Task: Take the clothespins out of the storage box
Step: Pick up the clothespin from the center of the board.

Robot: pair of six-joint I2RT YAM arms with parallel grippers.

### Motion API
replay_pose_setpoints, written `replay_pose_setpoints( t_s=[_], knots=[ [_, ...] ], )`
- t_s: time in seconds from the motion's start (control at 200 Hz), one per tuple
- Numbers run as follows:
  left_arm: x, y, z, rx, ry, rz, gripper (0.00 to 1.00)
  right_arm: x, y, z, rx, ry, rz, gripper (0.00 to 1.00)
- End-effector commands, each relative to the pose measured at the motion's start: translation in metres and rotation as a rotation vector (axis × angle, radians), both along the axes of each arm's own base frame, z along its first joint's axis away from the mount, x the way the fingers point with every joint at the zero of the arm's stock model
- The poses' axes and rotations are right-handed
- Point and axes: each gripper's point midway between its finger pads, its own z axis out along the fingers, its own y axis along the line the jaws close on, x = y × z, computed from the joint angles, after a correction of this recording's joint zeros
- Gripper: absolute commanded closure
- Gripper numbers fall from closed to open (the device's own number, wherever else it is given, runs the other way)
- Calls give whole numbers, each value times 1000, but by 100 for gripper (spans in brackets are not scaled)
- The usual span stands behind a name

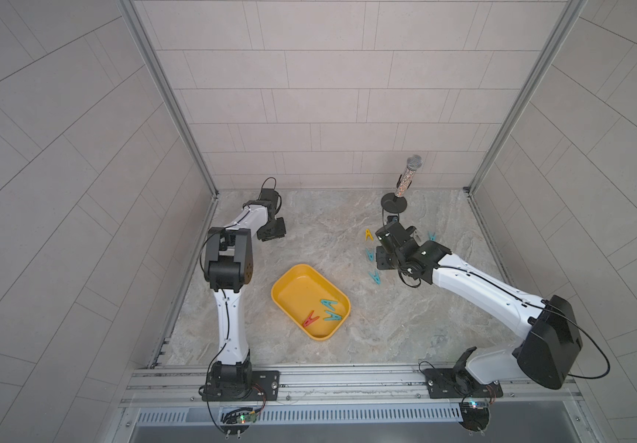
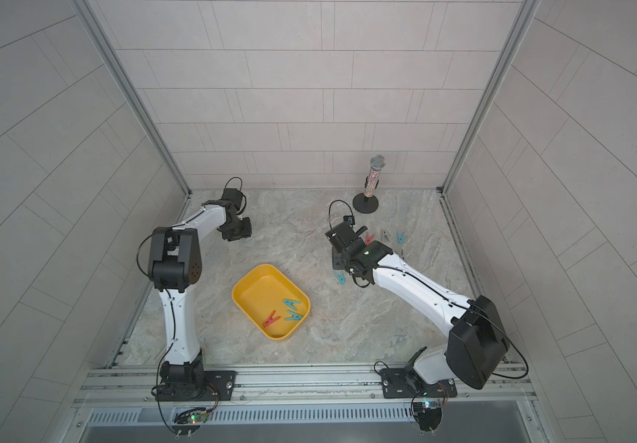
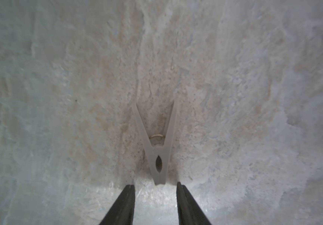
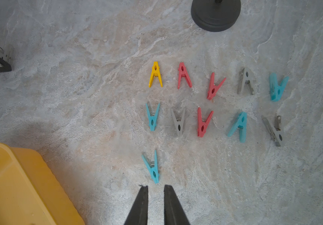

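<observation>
Left gripper (image 3: 155, 187), left wrist view: fingers spread, empty; grey clothespin (image 3: 157, 148) flat on tabletop (image 3: 59, 97) just ahead of tips, unseen from above. Right wrist view: right gripper (image 4: 155, 188) narrowly parted, empty; eleven clothespins (image 4: 179, 121) in rows on tabletop near storage box (image 4: 20, 185). Both top views: box holds red clothespin (image 1: 310, 319), teal pair (image 1: 329, 305); right arm (image 1: 474, 284) hides most rows.

The marbled tabletop (image 1: 386, 326) is carrying a yellow storage box (image 1: 301, 291), which is sitting near its middle. Eleven clothespins (image 4: 200, 120) are lying in loose rows on its right half, in front of the black round stand (image 1: 393, 202) of a glittery microphone (image 1: 409, 172) that is standing by the far edge. One pale grey clothespin (image 3: 157, 148) is lying alone toward the far left corner.
</observation>
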Motion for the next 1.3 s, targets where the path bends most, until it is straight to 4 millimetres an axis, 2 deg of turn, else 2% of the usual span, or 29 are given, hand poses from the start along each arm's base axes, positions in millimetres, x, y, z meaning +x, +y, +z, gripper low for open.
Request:
replay_pose_setpoints(
  t_s=[0.0, 0.4, 0.54, 0.665, 0.71, 1.136, 1.296],
  knots=[
    [5, 4, -6, 17, 19, -12, 60, 2, 1, 1, -8, 1, -1, 81],
    [-7, 2, -8, 7, 49, -23, 69, 3, 5, -1, 0, 10, 6, 81],
    [-7, 5, -8, 26, 46, -32, 80, 5, 9, 0, 11, 15, 17, 81],
    [-7, 7, -8, 33, 45, -31, 83, 5, 11, 2, 17, 12, 23, 81],
    [-7, 7, -8, 34, 45, -32, 87, 5, 11, 1, 15, 14, 24, 81],
    [-10, 1, 14, 27, -17, -121, 88, 5, 21, -1, 47, 28, 61, 81],
    [-17, -10, 28, -11, -49, -206, 88, 4, 30, -4, 87, 37, 92, 81]
  ],
)
